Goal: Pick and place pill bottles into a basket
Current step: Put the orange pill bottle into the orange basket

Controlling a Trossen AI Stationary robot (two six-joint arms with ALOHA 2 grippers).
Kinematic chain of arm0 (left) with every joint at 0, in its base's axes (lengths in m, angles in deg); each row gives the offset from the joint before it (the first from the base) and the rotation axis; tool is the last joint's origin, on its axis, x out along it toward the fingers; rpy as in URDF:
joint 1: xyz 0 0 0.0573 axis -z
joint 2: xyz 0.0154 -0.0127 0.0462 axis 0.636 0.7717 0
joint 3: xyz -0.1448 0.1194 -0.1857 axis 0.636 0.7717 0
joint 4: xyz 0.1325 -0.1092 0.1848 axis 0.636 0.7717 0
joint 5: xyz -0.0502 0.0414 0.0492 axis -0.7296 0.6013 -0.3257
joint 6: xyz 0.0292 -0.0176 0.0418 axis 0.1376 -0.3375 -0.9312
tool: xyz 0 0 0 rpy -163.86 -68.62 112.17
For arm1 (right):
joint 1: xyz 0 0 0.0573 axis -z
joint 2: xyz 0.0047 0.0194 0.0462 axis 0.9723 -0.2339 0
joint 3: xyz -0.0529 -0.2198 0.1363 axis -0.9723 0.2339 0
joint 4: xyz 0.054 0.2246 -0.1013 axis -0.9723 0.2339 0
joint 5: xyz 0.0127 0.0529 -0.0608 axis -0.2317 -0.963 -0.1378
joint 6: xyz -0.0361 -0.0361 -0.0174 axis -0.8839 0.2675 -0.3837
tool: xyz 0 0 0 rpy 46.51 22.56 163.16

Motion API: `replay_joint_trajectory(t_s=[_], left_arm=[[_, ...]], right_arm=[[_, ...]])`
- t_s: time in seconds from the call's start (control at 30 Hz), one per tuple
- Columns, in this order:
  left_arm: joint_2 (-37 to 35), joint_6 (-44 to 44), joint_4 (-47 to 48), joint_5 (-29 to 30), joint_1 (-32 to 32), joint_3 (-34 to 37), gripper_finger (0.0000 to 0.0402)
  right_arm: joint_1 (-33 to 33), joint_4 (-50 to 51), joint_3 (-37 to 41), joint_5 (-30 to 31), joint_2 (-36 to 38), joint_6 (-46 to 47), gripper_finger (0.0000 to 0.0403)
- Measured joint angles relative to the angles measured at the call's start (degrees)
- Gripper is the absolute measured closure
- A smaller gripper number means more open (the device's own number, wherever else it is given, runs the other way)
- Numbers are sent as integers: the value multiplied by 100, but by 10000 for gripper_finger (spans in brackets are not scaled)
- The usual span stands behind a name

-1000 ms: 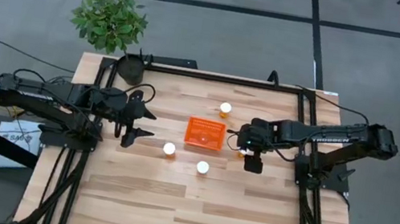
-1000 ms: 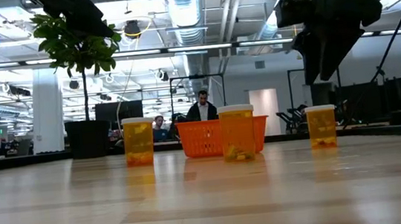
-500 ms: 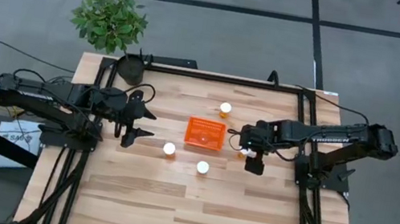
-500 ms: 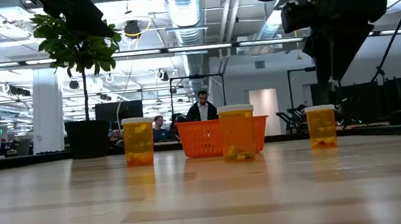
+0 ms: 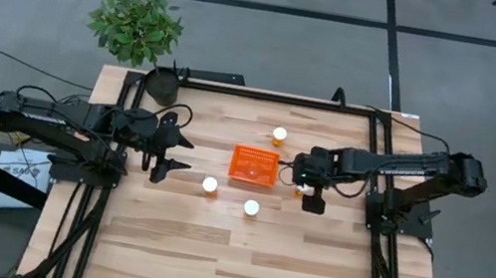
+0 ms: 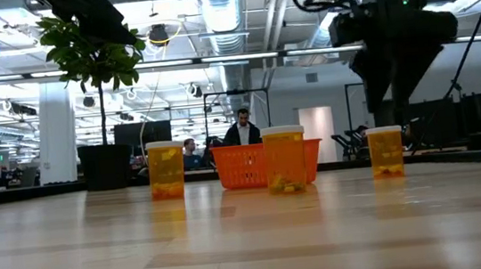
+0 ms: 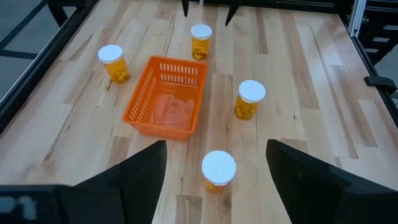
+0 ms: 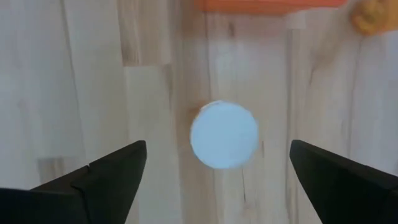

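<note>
The orange mesh basket [image 5: 255,165] stands mid-table. Four orange pill bottles with white caps stand upright on their bases: one beyond the basket [image 5: 279,135], two on its near side [image 5: 210,185] [image 5: 252,207], and one to its right [image 5: 298,191]. My right gripper [image 5: 306,181] hangs open above this last bottle. In the right wrist view the bottle's cap [image 8: 224,135] shows between the fingers [image 8: 93,180], below them and untouched. My left gripper [image 5: 181,152] is open and empty, left of the basket.
A black pot with a green plant [image 5: 162,84] stands at the table's far left corner. Black frame rails [image 5: 381,131] run along the table's sides. Bare wood lies toward the near edge [image 5: 227,267]. People show in the room behind [image 6: 243,127].
My right gripper has shifted a little toward the table's right edge and then back toward the basket, staying above the bottle beside the basket. The bottles and the basket have not moved.
</note>
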Motion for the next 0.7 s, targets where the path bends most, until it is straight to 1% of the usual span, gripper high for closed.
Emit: replay_joint_trajectory(t_s=[0.13,0.27,0.5,0.7], left_arm=[[0,-17,10,1,-1,0,136],[0,-15,29,-1,-1,0,136],[0,-75,141,-1,0,1,136],[0,-81,244,-1,1,2,136]], right_arm=[[-158,-28,2,1,-507,-129,18],[-249,-141,2,-6,-702,-194,16],[-21,-297,2,32,-742,-503,14],[91,-429,2,-2,-1101,-583,21]])
